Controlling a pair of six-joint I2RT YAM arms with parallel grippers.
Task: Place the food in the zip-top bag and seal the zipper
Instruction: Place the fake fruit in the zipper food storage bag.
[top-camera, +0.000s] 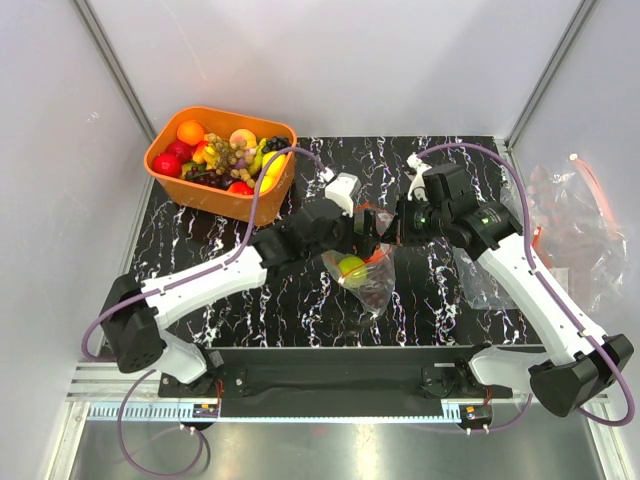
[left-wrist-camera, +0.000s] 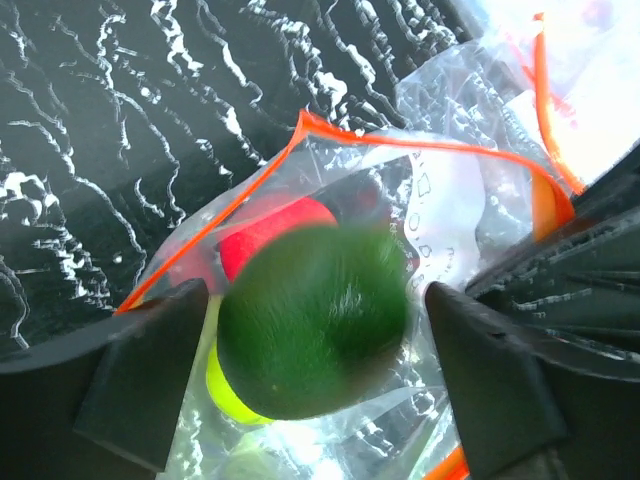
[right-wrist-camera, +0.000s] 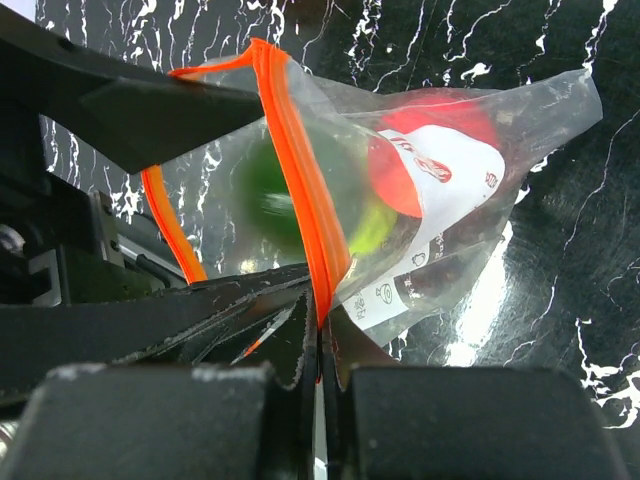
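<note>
My right gripper (right-wrist-camera: 322, 335) is pinched tight on the zipper (right-wrist-camera: 300, 180), holding one lip of the zip-top bag (top-camera: 372, 285) up so the mouth gapes above the middle of the black marbled table (top-camera: 180, 230). My left gripper (left-wrist-camera: 315, 310) hangs right over that mouth with its fingers spread wide. There is a sliver of daylight on either side of the green fruit (left-wrist-camera: 310, 335) between them. The fruit is blurred in my left wrist view, so I judge it is loose and dropping into the bag, not gripped. Below it in the bag I can see a red piece (left-wrist-camera: 275, 232) and a yellow-green piece (left-wrist-camera: 225, 390).

To do this drop well, my right pinch must not slacken or sag. If that lip falls, the orange strip folds across the opening and the fruit lands on the plastic, not in it. I should lift my left arm straight up from the mouth, fingers wide, so neither pad hooks the free lip or drags the thin film along. Only once I am clear of the strip should I swing toward the orange basket (top-camera: 215, 200) at the far left, which holds plenty more fruit. The bag hangs slack from one held edge, so added weight may tug it. I would hold the mouth high and level while loading, and leave the sealing until the loading is done
</note>
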